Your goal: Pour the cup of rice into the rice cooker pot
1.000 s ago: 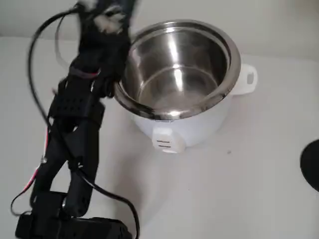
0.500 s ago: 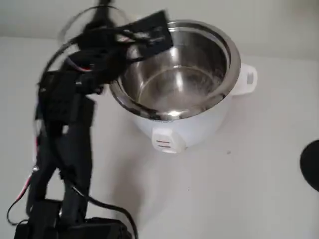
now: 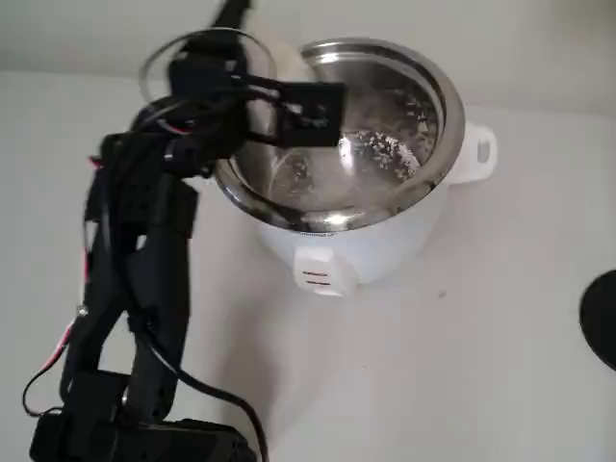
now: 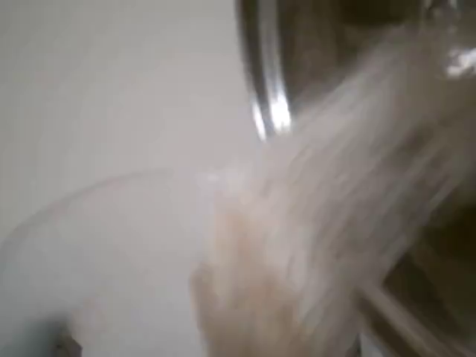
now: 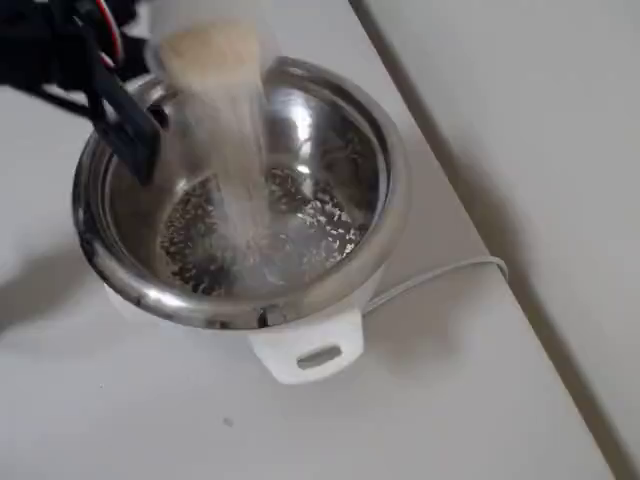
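The steel rice cooker pot (image 3: 448, 125) (image 5: 392, 190) sits in its white body in the fixed and overhead views. My black gripper (image 3: 285, 96) (image 5: 165, 85) hangs over the pot's left rim, shut on the translucent cup (image 3: 277, 62) (image 5: 205, 25), which is tipped toward the pot. Rice (image 5: 228, 130) streams from the cup in a white band, and grains (image 3: 383, 149) lie scattered on the pot's bottom. The wrist view is blurred: the cup's wall (image 4: 97, 253) at lower left, the rice (image 4: 335, 193) streaking toward the pot's rim (image 4: 264, 74).
A white side handle (image 3: 478, 152) and a front latch (image 3: 320, 274) (image 5: 305, 355) stick out from the cooker. A white cable (image 5: 440, 272) runs right toward the table edge. A dark round object (image 3: 602, 318) shows at the right edge. The arm's base (image 3: 135, 433) stands front left.
The gripper has swung from beside the pot's left side to over its rim and tipped the cup. Rice now pours out, and grains lie on a bottom that was bare.
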Motion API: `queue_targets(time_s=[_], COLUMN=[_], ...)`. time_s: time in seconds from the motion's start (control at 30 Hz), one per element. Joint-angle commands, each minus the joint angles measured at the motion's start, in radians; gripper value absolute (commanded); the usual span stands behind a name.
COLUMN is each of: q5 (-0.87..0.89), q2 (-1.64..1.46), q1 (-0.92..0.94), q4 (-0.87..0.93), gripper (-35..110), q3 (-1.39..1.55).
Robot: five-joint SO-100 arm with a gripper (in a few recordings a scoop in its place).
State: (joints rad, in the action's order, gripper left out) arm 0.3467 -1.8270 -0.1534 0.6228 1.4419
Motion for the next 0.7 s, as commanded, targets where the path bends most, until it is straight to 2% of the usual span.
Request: queue_targets(time_s=[0.0,0.4,0.5,0.67], q5=[0.103,0.477,0.469,0.287], q2=[-0.012,0.021,0.029,0.031], q1=[0.011,-0.023,-0.028,-0.018], q4=[-0.031,0.083,0.100,0.063], gripper=[10,10,10,10], q3=[-0.011,-0.101,-0.103,-0.132])
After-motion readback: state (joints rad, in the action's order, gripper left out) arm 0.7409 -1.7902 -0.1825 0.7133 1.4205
